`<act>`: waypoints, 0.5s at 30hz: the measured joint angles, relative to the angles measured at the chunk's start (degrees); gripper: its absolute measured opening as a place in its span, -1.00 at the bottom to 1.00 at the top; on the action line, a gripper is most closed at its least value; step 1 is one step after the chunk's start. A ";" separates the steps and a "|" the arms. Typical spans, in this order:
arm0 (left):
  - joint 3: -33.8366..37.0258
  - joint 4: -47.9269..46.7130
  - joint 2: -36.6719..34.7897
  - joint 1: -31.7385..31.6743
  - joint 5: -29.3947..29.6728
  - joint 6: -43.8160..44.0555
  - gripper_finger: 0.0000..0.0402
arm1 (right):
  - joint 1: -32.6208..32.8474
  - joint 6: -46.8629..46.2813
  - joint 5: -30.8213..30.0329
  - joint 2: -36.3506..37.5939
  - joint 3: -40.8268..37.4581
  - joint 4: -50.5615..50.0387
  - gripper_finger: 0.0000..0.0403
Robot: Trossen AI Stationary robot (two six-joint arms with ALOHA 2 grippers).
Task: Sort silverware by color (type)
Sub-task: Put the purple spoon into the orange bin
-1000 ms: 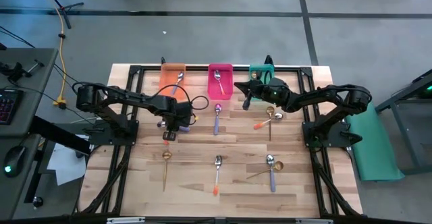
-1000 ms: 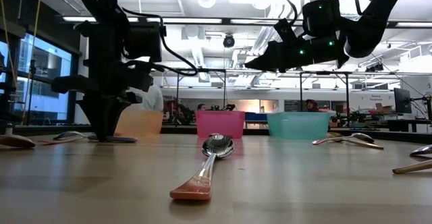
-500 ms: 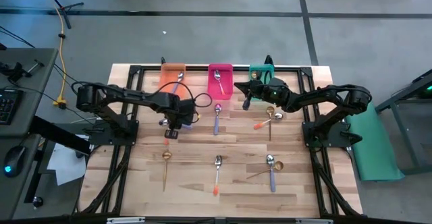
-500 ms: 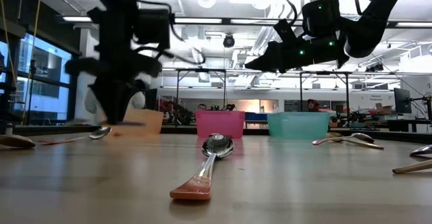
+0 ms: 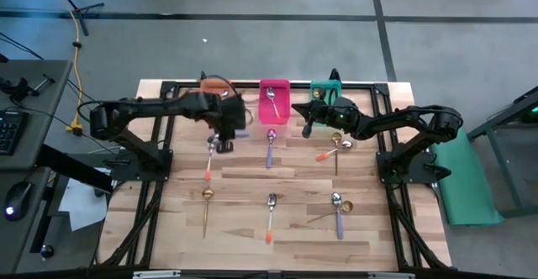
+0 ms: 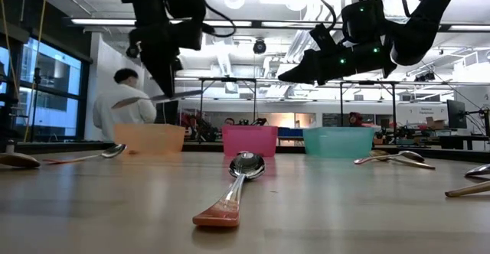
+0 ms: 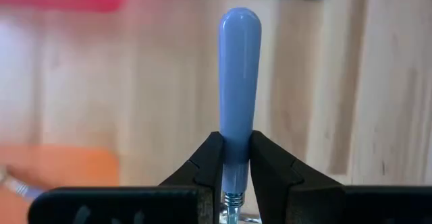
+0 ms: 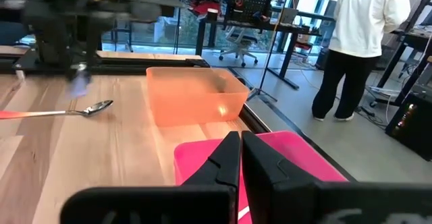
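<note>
My left gripper [image 5: 224, 142] hangs high above the table in front of the orange bin [image 6: 149, 139], shut on a purple-handled spoon [image 7: 239, 69], which also shows in the low view [image 6: 153, 99]. Just below it, an orange-handled spoon [image 5: 208, 157] lies flat on the wood. My right gripper [image 5: 306, 130] hovers level between the pink bin [image 5: 274, 102] and the green bin [image 5: 326, 90], shut and holding nothing. More silverware lies on the table: a purple-handled spoon [image 5: 270, 144], a gold spoon [image 5: 206, 207], an orange-handled spoon [image 5: 271, 216]. My left gripper pinches the spoon's purple handle between its two fingers at the bowl-side end [image 7: 233, 163], just above the metal neck. The fingers come steeply from above and lie across the spoon. The spoon is lifted clear of the table, nearly level, and its free handle end [image 7: 239, 21] sticks out past the fingers.
A spoon lies in the pink bin [image 5: 272, 104]. Near the right arm lie an orange-handled spoon [image 5: 326, 154] and a gold one [image 5: 336, 144]; a purple-handled spoon [image 5: 338, 214] and a gold one lie nearer the front. A person [image 6: 122, 105] stands beyond the table.
My left gripper has risen from the table top and gone toward the far edge and the bins, rolling a little. The purple-handled spoon has come up with it and hangs clear of the wood. The orange-handled spoon beneath has stayed in place.
</note>
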State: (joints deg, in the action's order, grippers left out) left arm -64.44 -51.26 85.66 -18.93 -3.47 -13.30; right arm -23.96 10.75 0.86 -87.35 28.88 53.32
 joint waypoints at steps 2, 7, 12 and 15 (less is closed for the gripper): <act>-0.21 0.02 -1.07 -3.41 -0.68 2.16 -0.78 | 0.01 0.00 0.00 0.00 0.00 0.02 -1.00; -0.31 0.88 -2.71 -13.40 -0.87 6.27 -0.78 | 0.01 0.00 0.00 0.00 0.00 0.02 -1.00; -0.31 3.44 -2.48 -22.77 -0.91 7.70 -0.78 | 0.00 0.00 0.00 0.00 0.00 0.04 -1.00; -0.31 5.80 -2.00 -26.76 -0.95 7.50 -0.78 | -0.01 0.00 0.00 0.00 0.00 0.06 -1.00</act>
State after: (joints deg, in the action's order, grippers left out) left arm -64.75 -45.46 83.67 -45.68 -4.42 -5.80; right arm -23.97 10.74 0.86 -87.35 28.88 53.39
